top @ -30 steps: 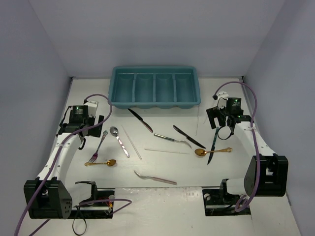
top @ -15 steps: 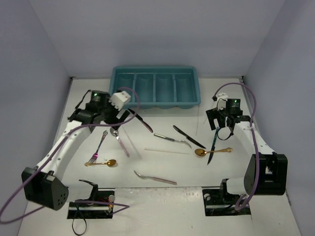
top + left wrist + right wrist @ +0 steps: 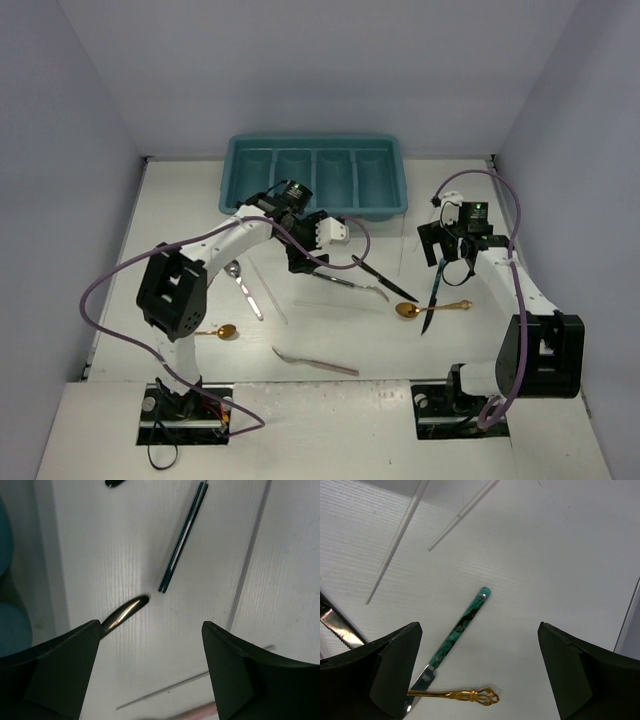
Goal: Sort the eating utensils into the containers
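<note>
The left tool (image 3: 150,626) stood wide and empty over a dark knife (image 3: 125,614) on the counter (image 3: 180,200). The right tool (image 3: 479,627), also wide, hovered above a green-handled knife (image 3: 461,626). The other utensils (image 3: 315,362) lay scattered before the teal tray (image 3: 232,178).

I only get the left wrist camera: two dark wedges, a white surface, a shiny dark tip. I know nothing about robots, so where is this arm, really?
Observer: From above, the left end effector is out over the middle of the table, just in front of a teal tray with four compartments.
Visitor: Is anything in that tray?
Observer: It looks empty from above. A silver spoon, for one, lies out on the table.
Visitor: And the other arm?
Observer: The right end effector hangs open over a green-handled knife that crosses a gold spoon.
</note>
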